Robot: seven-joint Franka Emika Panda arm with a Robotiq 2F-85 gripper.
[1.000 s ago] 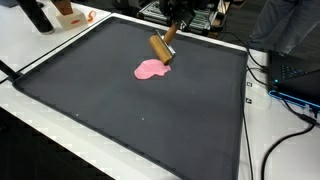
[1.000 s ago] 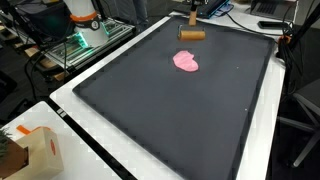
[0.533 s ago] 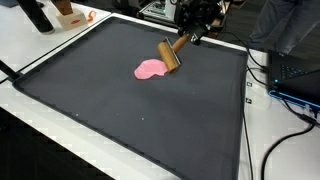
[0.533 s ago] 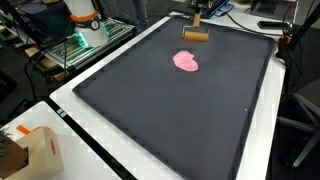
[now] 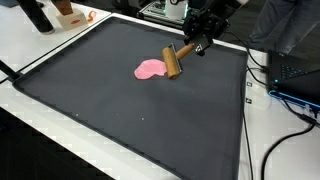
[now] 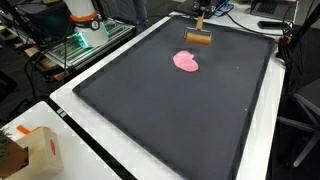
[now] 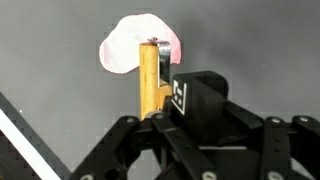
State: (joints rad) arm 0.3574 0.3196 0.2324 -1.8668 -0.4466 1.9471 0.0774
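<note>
Held in my gripper (image 5: 191,46), a brown wooden rolling pin (image 5: 174,63) slants down and away from me over a large flat black mat (image 5: 120,115). My fingers are half closed on its thin handle, and the thicker roller end is the part farthest from my wrist. In the wrist view the pin runs straight out ahead of the gripper, and its far tip shows a small metal cap. A flattened pink lump of dough (image 5: 150,69) lies on the mat just beyond that tip. In an exterior view the roller sits right beside the dough's near edge, and I cannot tell whether the two touch. The mat covers most of a white table (image 6: 95,140), whose bare border shows well off from the gripper.
</note>
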